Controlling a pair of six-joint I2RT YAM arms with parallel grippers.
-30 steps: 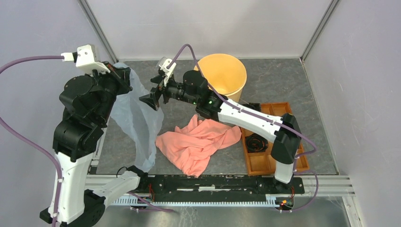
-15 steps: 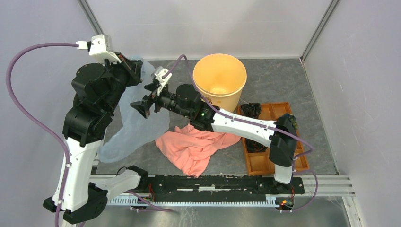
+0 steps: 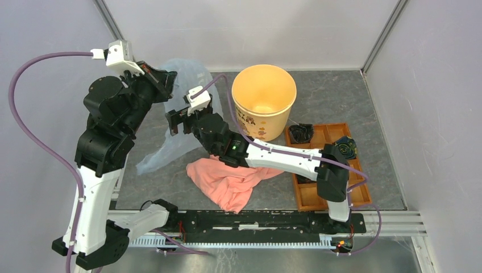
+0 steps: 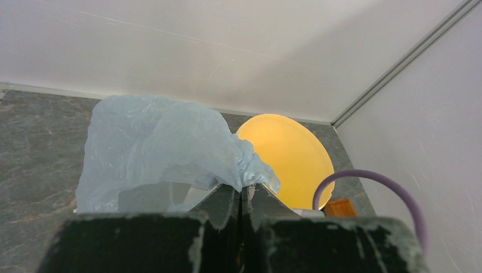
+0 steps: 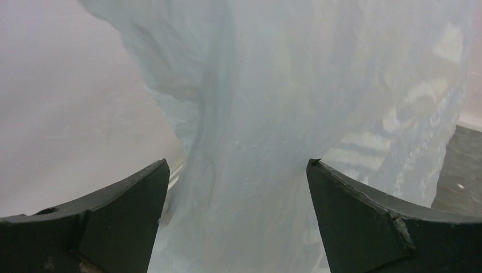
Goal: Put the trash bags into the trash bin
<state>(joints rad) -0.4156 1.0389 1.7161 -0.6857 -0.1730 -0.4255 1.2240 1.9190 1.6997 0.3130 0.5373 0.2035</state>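
Note:
The yellow-tan trash bin (image 3: 267, 102) stands upright at the back middle, its inside showing nothing in it. My left gripper (image 3: 163, 79) is raised left of the bin and shut on a pale blue translucent trash bag (image 3: 190, 77), which hangs down to the table. In the left wrist view the jaws (image 4: 241, 190) pinch the bag (image 4: 153, 142), with the bin (image 4: 290, 153) beyond. My right gripper (image 3: 173, 120) is open, pressed against the hanging bag; the bag (image 5: 273, 114) fills the right wrist view between the spread fingers (image 5: 239, 170). A salmon-pink bag (image 3: 227, 182) lies crumpled on the table.
A brown compartmented wooden tray (image 3: 324, 196) sits at the right with dark rolled bags (image 3: 301, 132) in it. The right arm stretches across over the pink bag. Purple cables loop above both arms. Grey enclosure walls stand close on three sides.
My left gripper has moved the blue bag a little to the right. The right arm has turned its open gripper, now against the bag.

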